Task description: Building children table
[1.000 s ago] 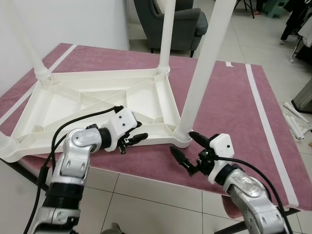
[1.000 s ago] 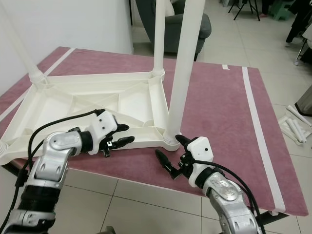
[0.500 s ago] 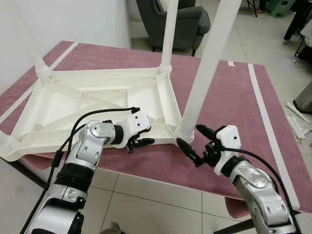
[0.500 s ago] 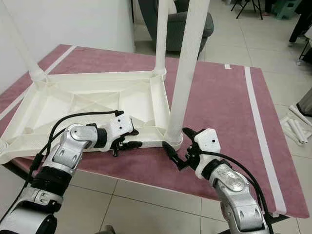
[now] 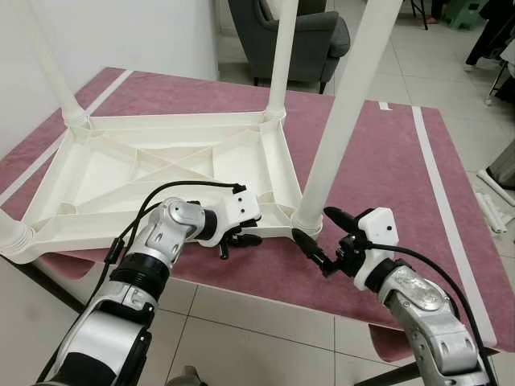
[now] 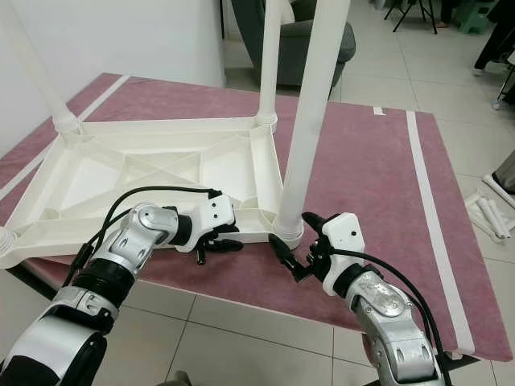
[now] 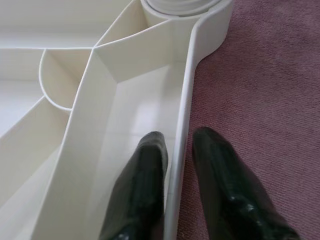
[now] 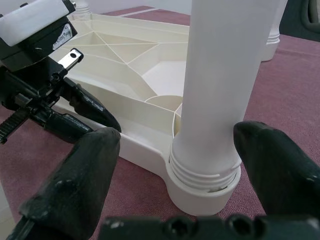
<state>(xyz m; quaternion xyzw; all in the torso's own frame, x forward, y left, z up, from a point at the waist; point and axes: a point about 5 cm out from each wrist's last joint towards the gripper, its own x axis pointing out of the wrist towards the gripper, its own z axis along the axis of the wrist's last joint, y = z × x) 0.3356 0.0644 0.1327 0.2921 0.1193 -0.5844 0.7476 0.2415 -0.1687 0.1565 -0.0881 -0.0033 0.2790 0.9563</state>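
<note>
The white plastic children's table [image 5: 161, 173] lies upside down on the maroon cloth-covered surface [image 5: 386, 161], its ribbed underside facing up and its legs pointing to the ceiling; the near-right leg [image 5: 338, 121] rises from its threaded socket at the corner nearest me, the far-right leg [image 5: 280, 56] stands at the corner behind it, and the far-left leg [image 5: 50, 68] slants up from its own corner.

My left pincer [image 5: 239, 236] sits at the near edge of the tabletop, just left of that near-right corner; in my left wrist view one finger [image 7: 142, 190] lies inside the frame and the other outside, with the thin white rim [image 7: 180, 150] running between them, so I straddle the rim but have not yet closed on it.

My right pincer [image 5: 320, 235] is spread wide just beside the base of the near-right leg; in my right wrist view its fingers [image 8: 75, 185] stand either side of the leg's base with a gap on each side, holding nothing.

A dark grey armchair [image 5: 298, 36] stands on the tiled floor [image 5: 265, 322] beyond the surface.
</note>
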